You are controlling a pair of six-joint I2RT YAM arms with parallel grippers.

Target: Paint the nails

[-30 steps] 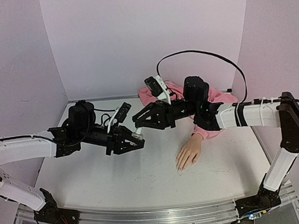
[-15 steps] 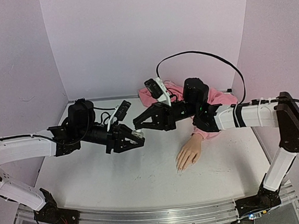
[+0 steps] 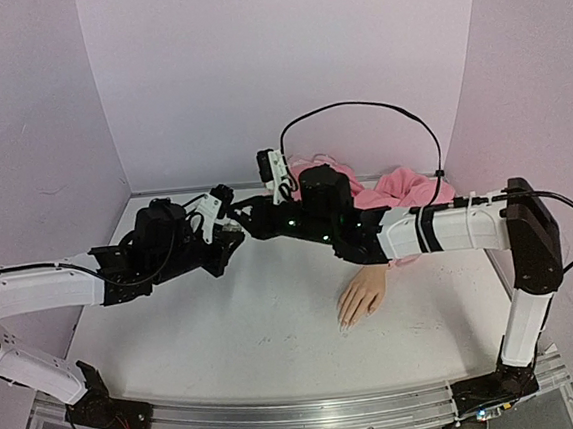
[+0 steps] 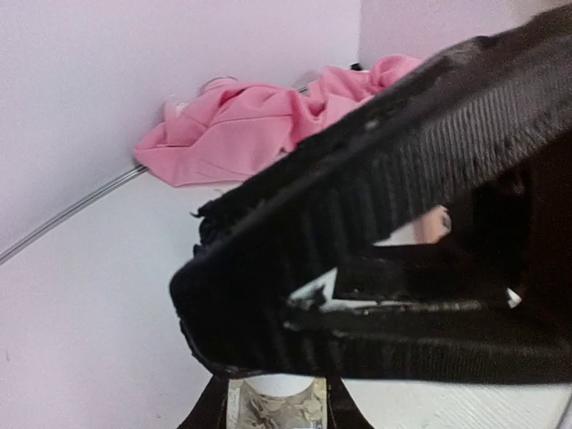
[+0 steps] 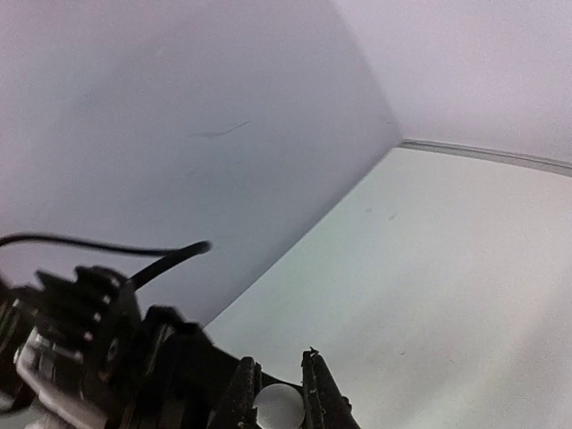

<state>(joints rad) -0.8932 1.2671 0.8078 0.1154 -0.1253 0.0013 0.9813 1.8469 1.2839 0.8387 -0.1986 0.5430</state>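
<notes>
A beige mannequin hand (image 3: 364, 293) lies palm down on the white table, its pink sleeve (image 3: 397, 189) running to the back wall. The nails (image 3: 345, 321) at its fingertips are too small to make out. My left gripper (image 3: 230, 242) is shut on a tiny clear bottle (image 4: 273, 404) with a patterned label, held upright between its fingers (image 4: 211, 416). My right gripper (image 3: 240, 217) reaches across from the right, directly over that bottle. Its jaws are shut on the bottle's round white cap (image 5: 275, 409). In the left wrist view the right gripper's black body (image 4: 384, 241) fills most of the picture.
The pink hoodie (image 4: 259, 125) is bunched against the back wall. A black cable (image 3: 358, 108) loops above the right arm. Pale walls enclose the table on the left, back and right. The left arm's body (image 5: 89, 349) shows low in the right wrist view.
Both grippers have moved back and left, away from the mannequin hand. The right gripper, slightly open a second ago, has shut on the white cap above the left gripper.
</notes>
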